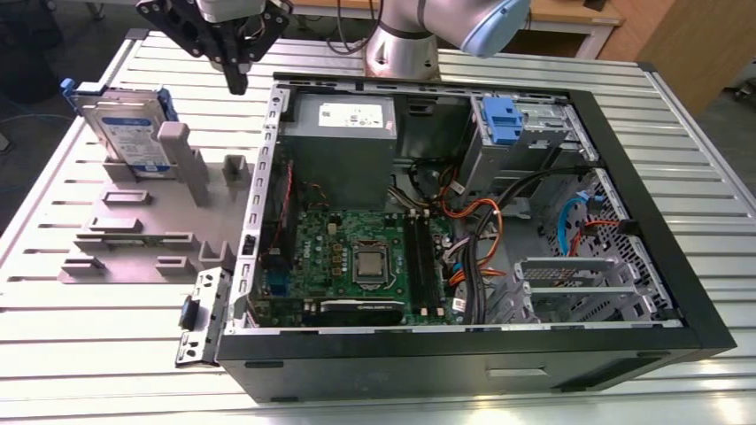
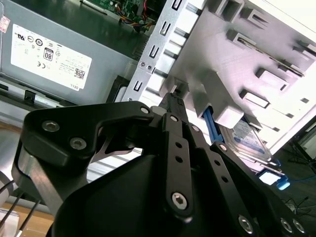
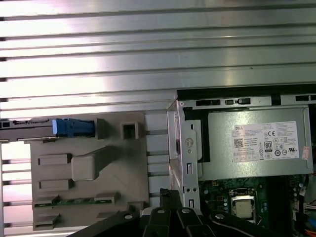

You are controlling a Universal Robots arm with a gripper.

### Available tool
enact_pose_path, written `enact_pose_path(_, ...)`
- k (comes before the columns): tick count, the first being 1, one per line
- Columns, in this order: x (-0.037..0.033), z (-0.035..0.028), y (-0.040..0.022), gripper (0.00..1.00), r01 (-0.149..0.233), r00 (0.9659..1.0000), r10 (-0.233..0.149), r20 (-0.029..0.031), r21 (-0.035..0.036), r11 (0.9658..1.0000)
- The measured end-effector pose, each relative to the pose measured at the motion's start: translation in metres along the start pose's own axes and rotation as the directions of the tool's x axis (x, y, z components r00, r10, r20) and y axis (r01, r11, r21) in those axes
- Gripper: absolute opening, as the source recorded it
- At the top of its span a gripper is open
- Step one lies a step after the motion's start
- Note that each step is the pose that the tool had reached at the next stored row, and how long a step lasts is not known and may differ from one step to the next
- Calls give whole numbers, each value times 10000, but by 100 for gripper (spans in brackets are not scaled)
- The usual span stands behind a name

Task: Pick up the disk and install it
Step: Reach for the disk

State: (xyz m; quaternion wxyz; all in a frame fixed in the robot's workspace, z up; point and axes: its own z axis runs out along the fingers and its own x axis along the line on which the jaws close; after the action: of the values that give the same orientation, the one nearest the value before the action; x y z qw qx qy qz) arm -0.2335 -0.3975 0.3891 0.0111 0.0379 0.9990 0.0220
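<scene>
So the gripper (image 1: 237,86) hangs with its fingers pinched together and nothing in them, as far as I can tell from the exterior view and both wrist views. It's up above the strip between the grey holder (image 1: 130,241) and the near wall of the open computer case (image 1: 473,356), with the power supply (image 1: 343,115) just inside that wall.

The disk (image 1: 124,133) is off to the gripper's side, away from the case and lower down. It's standing on edge in a slot of the holder, roughly upright, maybe leaning a touch.

Handling-wise, my guess is it's stiff and dense for its size, so no flex, but it won't like being knocked or dropped. The metal faces look smooth and probably a bit slick. I'd pinch it across the two flat faces at the part sticking up out of the slot, not by the blue plastic, which likely bends.

Looks: flat silver rectangle, white-and-blue label on the face, blue plastic frame around the edges. In the first wrist view you mostly see it edge-on with the blue end (image 3: 73,127) poking out; the second wrist view catches the label (image 2: 247,137) behind a grey post.
</scene>
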Motion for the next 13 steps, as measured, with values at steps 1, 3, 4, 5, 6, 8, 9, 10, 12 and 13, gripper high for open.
enact_pose_path(1,4,0,0,11,0,10000,0,0,0,10000)
enact_pose_path(3,8,0,-1,11,1,10000,-1,0,1,10000)
enact_pose_path(4,8,0,-1,11,1,10000,-1,0,0,10000)
enact_pose_path(5,10,0,-1,11,0,10000,0,0,0,10000)
enact_pose_path(6,11,0,-1,11,0,10000,0,-1,1,10000)
enact_pose_path(8,12,0,-1,11,0,10000,0,0,1,10000)
enact_pose_path(9,17,-1,-1,11,-2,10000,2,-1,1,10000)
enact_pose_path(10,21,0,-2,11,-2,10000,2,0,0,10000)
enact_pose_path(12,27,0,-2,11,0,10000,0,0,1,10000)
enact_pose_path(13,30,0,-2,11,0,10000,0,0,0,10000)
